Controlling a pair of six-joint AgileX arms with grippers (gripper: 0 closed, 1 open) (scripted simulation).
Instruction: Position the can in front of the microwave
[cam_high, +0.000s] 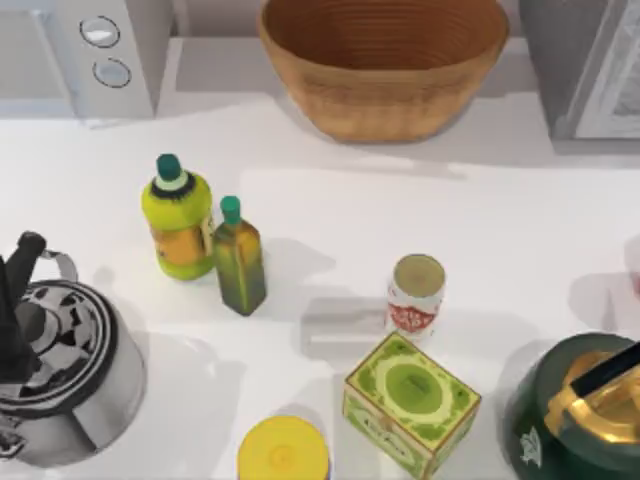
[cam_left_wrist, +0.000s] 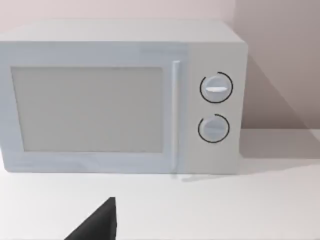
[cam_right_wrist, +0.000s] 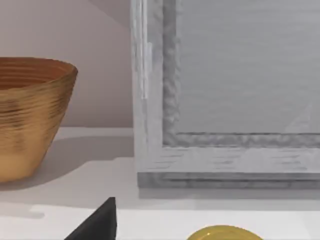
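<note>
White-and-red can: upright on white surface, right of centre, just behind green box, untouched. Microwave: far left corner, dials facing front; bare surface before it. Two bottles between can and that spot. Step in hand: none begun, reach and grasp pending. Jaws of both arms: cannot tell. Next: grasp can, lift over bottles, set down before microwave.

Microwave cut off at top-left of the top view, dials just in. Darker appliance clipped top-right. Kettle runs off left edge, green pot off bottom-right, yellow lid off bottom. Can label print too small to read.
</note>
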